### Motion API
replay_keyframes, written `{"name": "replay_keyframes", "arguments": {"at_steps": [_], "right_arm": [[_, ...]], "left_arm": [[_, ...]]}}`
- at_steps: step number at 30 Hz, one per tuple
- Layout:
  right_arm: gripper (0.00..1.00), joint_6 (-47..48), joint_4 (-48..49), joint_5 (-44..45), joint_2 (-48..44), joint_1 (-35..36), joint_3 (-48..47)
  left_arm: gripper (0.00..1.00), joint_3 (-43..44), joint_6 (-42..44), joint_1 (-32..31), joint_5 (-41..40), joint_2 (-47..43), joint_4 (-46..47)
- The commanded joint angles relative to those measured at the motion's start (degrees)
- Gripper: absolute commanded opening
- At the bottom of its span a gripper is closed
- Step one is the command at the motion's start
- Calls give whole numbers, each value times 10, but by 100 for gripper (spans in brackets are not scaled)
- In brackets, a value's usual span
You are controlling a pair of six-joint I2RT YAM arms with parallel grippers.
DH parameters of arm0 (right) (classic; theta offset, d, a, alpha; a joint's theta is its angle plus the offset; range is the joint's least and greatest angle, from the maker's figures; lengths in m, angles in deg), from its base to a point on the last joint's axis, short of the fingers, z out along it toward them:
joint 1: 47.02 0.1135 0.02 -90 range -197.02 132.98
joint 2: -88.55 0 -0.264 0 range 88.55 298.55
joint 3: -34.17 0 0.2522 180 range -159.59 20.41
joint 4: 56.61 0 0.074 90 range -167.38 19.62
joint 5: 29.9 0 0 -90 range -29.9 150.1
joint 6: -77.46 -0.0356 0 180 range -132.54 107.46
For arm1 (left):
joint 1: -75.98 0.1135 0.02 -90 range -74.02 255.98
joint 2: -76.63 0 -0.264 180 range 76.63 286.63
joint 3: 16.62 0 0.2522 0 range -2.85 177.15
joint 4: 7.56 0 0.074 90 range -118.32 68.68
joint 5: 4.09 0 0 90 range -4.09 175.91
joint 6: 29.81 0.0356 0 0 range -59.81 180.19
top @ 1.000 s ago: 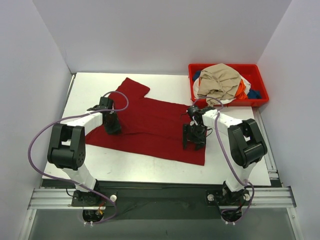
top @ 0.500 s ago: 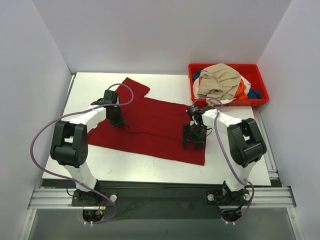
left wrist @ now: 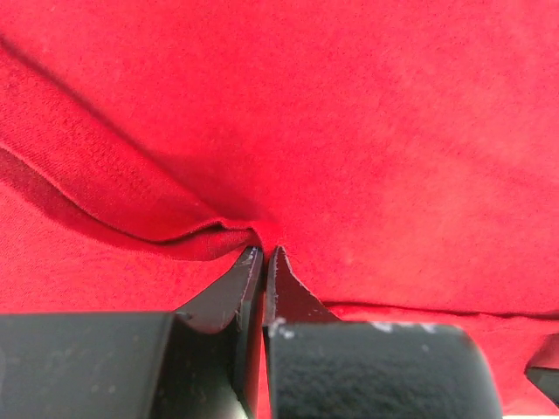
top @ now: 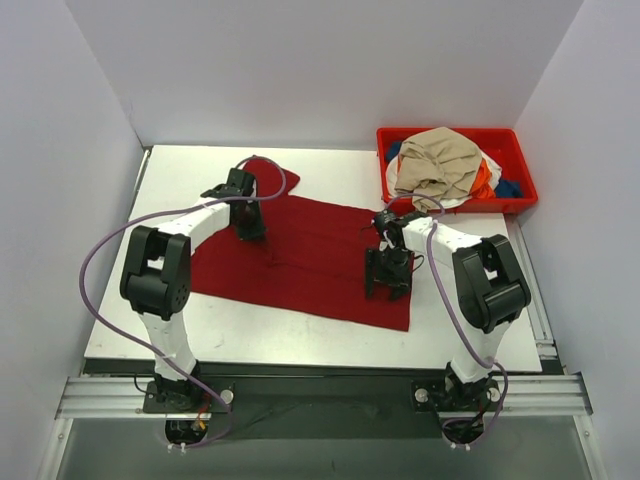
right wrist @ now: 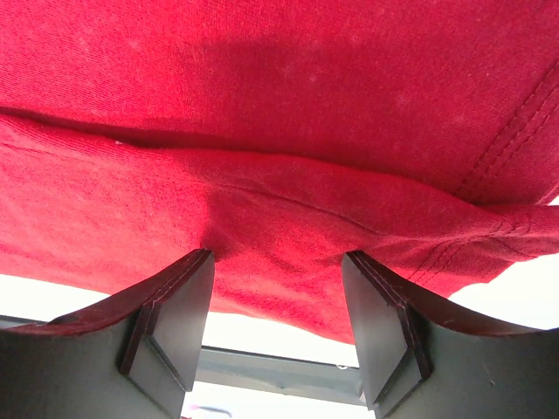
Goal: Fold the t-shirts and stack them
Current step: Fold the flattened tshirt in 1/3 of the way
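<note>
Because the dark red t-shirt lies flat on the bench under both pincers, the left pincer is pressed together on a small ridge of its cloth, probably to carry it over as a fold. The right pincer stands spread, tips near the hem, seemingly to anchor it.

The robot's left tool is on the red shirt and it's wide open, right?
Not quite. The left tool is on the red shirt, but it isn't wide open. It is shut, with its fingers pinched together on a fold of the cloth. The left wrist view shows this.
</note>
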Motion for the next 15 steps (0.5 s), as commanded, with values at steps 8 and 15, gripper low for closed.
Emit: {"name": "replay_keyframes", "arguments": {"at_steps": [8,15], "right_arm": [[60,-6,1,-18,30,4,12],[60,-6,1,-19,32,4,14]], "left_arm": [[0,67,14,-15,19,43,-8],[12,89,22,-26,21,58,-16]]}}
